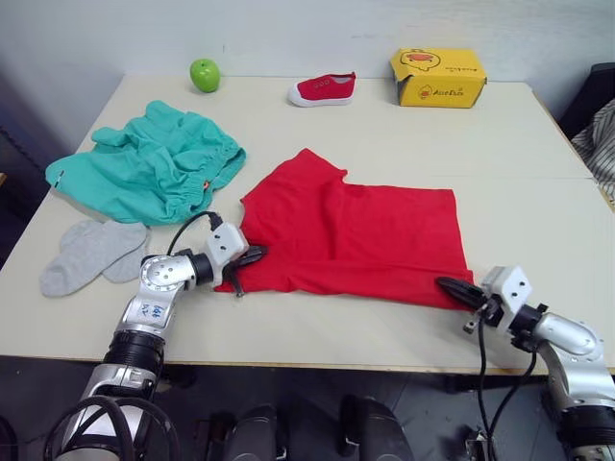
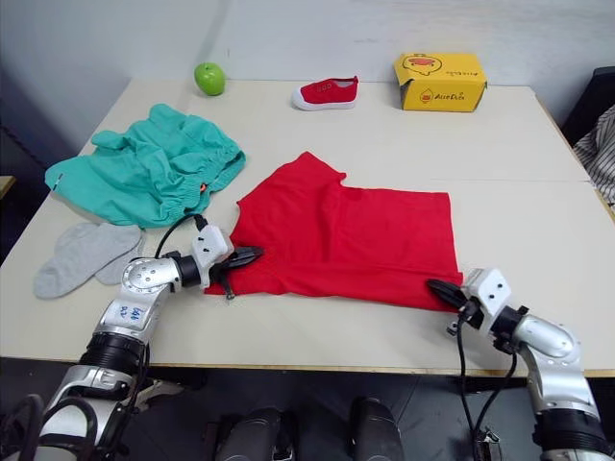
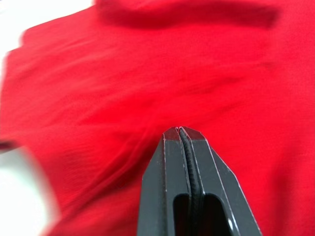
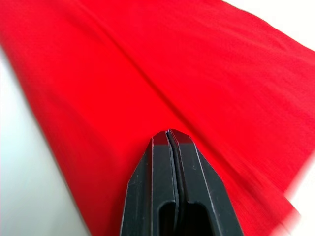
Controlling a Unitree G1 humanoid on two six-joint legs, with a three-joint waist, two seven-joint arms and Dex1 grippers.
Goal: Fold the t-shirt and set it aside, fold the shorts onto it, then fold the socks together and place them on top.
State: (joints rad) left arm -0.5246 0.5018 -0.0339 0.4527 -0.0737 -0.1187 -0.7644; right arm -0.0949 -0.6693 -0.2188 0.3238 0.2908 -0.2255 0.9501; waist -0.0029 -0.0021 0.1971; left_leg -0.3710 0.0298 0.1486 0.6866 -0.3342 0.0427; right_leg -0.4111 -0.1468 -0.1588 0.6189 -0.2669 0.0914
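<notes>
The red t-shirt (image 1: 356, 230) lies flat in the middle of the table, one sleeve pointing to the far side. My left gripper (image 1: 252, 255) is shut, its tips at the shirt's near left corner. In the left wrist view its closed fingers (image 3: 167, 162) sit over red cloth, and no fabric shows between them. At the near right corner my right gripper (image 1: 452, 286) is also shut, tips (image 4: 170, 132) pressed together over the fabric's edge. The teal shorts (image 1: 144, 168) lie crumpled at the far left. The grey socks (image 1: 91, 254) lie side by side in front of them.
A green apple (image 1: 204, 74), a small red shoe (image 1: 323, 89) and a yellow box (image 1: 437, 77) stand along the table's far edge. Bare table (image 1: 538, 221) stretches to the right of the shirt. Striped cloth (image 1: 601, 144) hangs beyond the right edge.
</notes>
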